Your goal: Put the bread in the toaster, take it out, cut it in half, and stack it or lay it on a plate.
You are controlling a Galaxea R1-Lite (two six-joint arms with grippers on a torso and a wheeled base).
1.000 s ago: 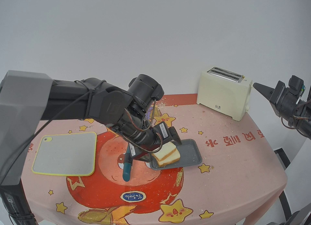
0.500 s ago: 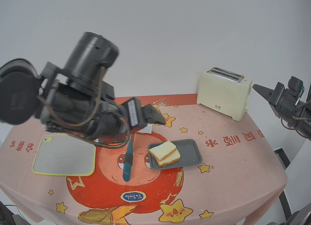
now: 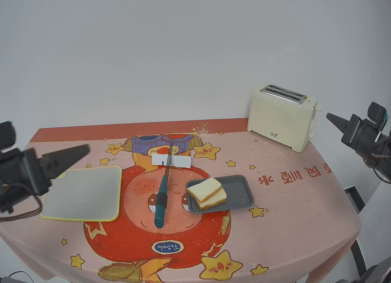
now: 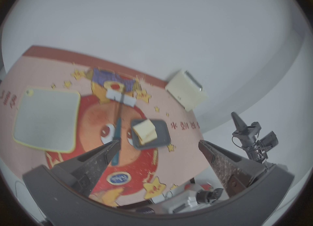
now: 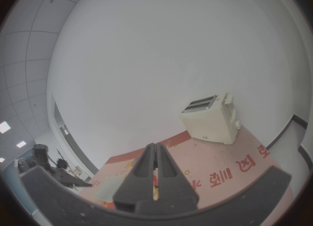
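Note:
Two bread halves (image 3: 206,192) (image 4: 145,131) lie stacked on the grey tray (image 3: 240,192) (image 4: 163,136) in the middle of the table. The cream toaster (image 3: 282,116) (image 5: 210,119) stands at the back right with its slots bare. My left gripper (image 3: 81,151) (image 4: 159,145) hovers at the table's left edge above the cutting board, open and holding nothing. My right gripper (image 3: 332,118) (image 5: 155,148) hangs off the table's right side beside the toaster, its fingers pressed together with nothing between them.
A teal-handled knife (image 3: 162,196) (image 4: 116,132) lies left of the tray, its blade resting on a white holder (image 3: 171,160). A grey cutting board (image 3: 83,193) (image 4: 45,119) with a yellow rim lies at the left. Crumbs dot the cloth near the toaster.
My left arm has pulled away from the tray, up and back to the table's left edge, leaving the bread halves stacked on the tray. The right gripper has shifted slightly to the right.

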